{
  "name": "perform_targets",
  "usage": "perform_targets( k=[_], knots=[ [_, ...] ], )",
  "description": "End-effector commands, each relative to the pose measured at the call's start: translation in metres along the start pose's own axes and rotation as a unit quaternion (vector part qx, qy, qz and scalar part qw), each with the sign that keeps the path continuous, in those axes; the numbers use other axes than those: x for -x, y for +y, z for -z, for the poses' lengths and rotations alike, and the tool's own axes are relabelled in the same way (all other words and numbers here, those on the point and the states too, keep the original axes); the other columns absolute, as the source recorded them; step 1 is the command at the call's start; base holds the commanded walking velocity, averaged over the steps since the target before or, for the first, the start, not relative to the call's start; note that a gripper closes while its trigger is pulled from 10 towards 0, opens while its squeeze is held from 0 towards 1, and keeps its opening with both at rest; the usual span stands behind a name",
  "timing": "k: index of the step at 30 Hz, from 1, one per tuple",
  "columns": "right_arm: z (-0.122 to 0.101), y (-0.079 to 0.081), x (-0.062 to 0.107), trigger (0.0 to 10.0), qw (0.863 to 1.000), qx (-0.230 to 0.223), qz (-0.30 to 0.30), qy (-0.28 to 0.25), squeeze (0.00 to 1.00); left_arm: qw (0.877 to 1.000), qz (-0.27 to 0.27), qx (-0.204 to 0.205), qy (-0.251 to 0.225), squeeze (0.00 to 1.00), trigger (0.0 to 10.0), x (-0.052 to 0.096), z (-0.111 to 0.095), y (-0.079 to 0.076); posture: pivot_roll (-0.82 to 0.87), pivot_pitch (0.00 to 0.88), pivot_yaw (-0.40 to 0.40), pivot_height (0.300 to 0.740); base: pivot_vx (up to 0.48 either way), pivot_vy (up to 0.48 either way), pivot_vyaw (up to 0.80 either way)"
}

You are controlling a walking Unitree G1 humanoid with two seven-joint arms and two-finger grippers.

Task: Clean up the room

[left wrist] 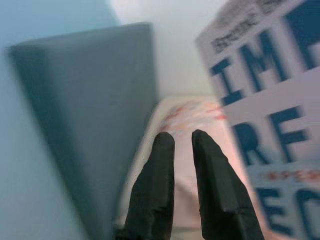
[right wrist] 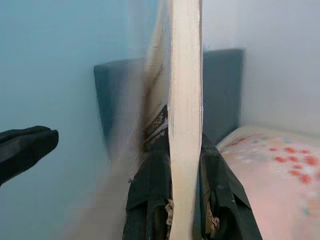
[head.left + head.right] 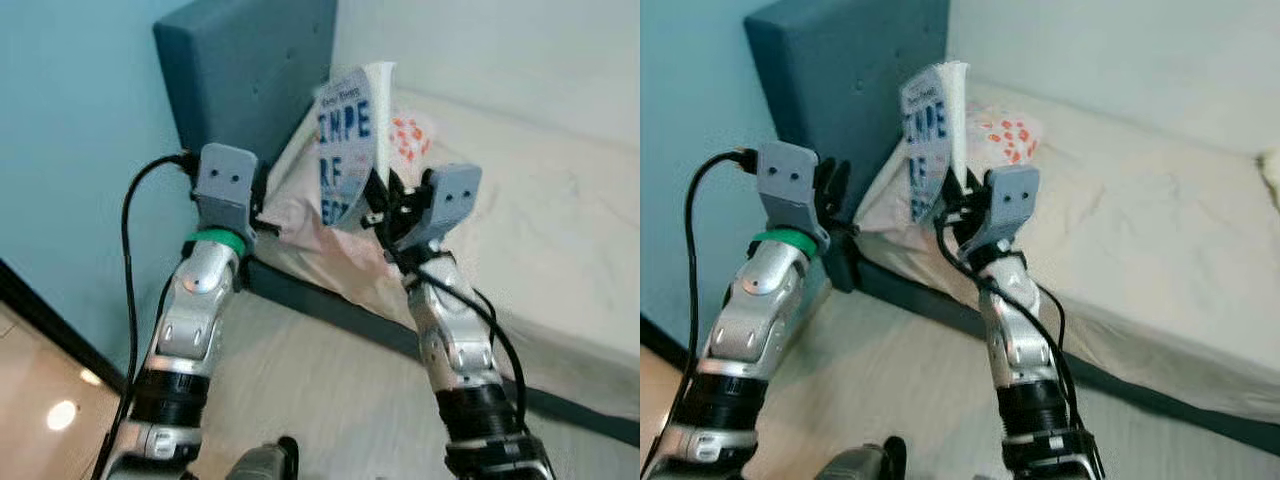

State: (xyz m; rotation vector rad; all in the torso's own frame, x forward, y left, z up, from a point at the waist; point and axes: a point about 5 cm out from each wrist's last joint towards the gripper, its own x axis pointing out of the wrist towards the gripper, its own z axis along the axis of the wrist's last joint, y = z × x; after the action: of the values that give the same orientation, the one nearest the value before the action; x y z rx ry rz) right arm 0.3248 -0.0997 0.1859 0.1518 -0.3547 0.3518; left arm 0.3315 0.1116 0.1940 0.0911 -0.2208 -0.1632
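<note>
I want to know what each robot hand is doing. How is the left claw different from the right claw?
The right claw grips a white paperback book with blue letters, holding it upright; the left claw holds nothing. The right claw's fingers press on the book's two sides; the left claw's fingers sit nearly together. Both have black fingers and point toward the grey padded headboard.

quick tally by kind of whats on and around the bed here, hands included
book: 1, upright, clamped in the right hand
pillow: 1, white with orange spots, at the head of the bed
headboard: 1, grey-blue
mattress: 1, under a rumpled white sheet
robot hands: 2; the left hand holds nothing, fingers nearly together
total: 6
</note>
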Motion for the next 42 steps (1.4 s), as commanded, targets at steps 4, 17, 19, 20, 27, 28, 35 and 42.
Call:
perform_targets(
  k=[4,17,19,20,27,28,35,42],
  knots=[
    [-0.0039,-0.0023,0.0002,10.0,1.0,-0.004,0.006,-0.013,0.0,1.0,0.009,-0.005,-0.006,0.0,10.0,0.0004,0.0002,-0.0024,-0.03,0.0,0.024,0.721,0.0,0.0,0.0],
    [-0.0028,0.0,-0.0002,10.0,1.0,0.014,0.001,-0.006,0.0,1.0,0.009,-0.007,-0.015,0.0,10.0,0.0002,-0.001,-0.0015,-0.03,0.0,0.026,0.721,0.451,0.0,0.39],
    [-0.003,-0.0003,-0.0004,10.0,1.0,0.014,0.001,-0.006,0.0,1.0,0.009,-0.006,-0.015,0.0,10.0,0.0003,-0.0009,-0.0016,-0.03,0.0,0.026,0.721,0.48,0.0,0.0],
    [-0.003,-0.0005,-0.0004,10.0,1.0,0.012,0.002,-0.006,0.0,1.0,0.009,-0.006,-0.014,0.0,10.0,0.0003,-0.0009,-0.0017,-0.03,0.0,0.026,0.721,0.48,0.0,0.0],
    [-0.0025,-0.0001,-0.0004,10.0,1.0,0.01,-0.001,-0.006,0.0,1.0,0.009,-0.006,-0.015,0.0,10.0,0.0003,-0.0003,-0.0018,-0.03,0.0,0.025,0.721,0.48,0.0,0.0],
    [-0.0025,-0.0001,-0.0004,10.0,1.0,0.01,-0.001,-0.006,0.0,1.0,0.009,-0.006,-0.015,0.0,10.0,0.0003,-0.0003,-0.0018,-0.03,0.0,0.025,0.721,0.48,0.0,0.0],
    [-0.0021,0.0003,-0.0006,10.0,1.0,0.008,-0.002,-0.005,0.0,1.0,0.01,-0.007,-0.015,0.0,10.0,0.0002,0.0,-0.0023,-0.03,0.0,0.026,0.721,0.447,0.0,0.0],
    [-0.0004,-0.0009,-0.0004,10.0,1.0,-0.009,0.003,-0.001,0.0,1.0,0.018,-0.004,-0.013,0.0,10.0,0.0007,0.0005,-0.0051,-0.03,0.0,0.027,0.721,0.334,0.0,-0.19]
  ],
)
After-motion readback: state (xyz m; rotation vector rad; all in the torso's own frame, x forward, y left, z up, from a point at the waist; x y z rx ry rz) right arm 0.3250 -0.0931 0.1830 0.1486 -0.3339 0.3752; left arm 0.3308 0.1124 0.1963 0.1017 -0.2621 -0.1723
